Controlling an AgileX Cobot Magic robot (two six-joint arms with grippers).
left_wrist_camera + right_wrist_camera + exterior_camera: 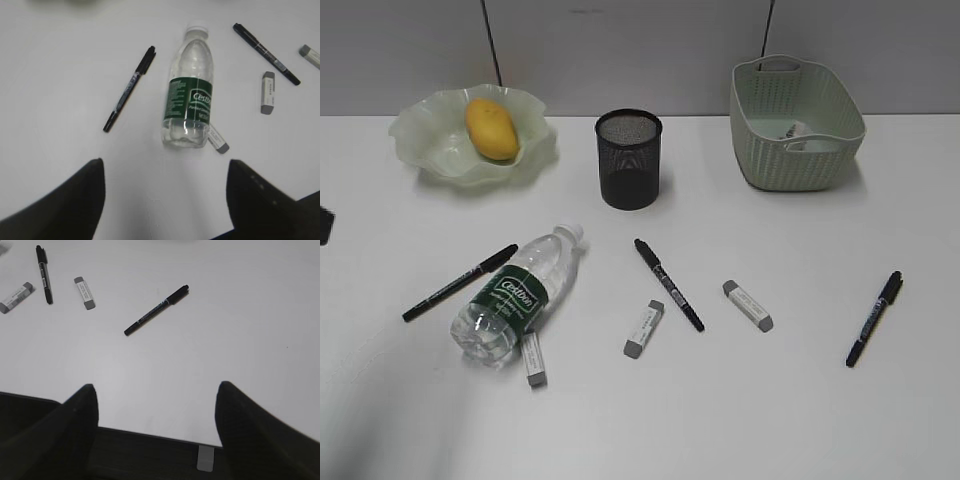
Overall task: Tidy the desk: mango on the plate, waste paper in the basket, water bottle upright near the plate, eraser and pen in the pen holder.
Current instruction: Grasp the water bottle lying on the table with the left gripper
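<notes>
Left wrist view: the clear plastic water bottle (189, 95) with its dark green label lies on its side on the white counter (60, 60), a grey-white eraser (218, 140) touching its base, the left gripper (165, 172) hovering near it with jaws apart and empty. A round bottle may roll when pinched, nudging that eraser away. The right gripper (156, 400) also stands apart, empty, a black pen (156, 309) ahead.

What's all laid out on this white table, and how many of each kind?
Pens: 3 (left, middle, right)
Erasers: 3 (by the bottle, middle, right)
Water bottle, lying down: 1
Mango: 1
Plate: 1
Pen holder: 1
Basket: 1
Scrap of paper in the basket: 1
Total: 12
</notes>
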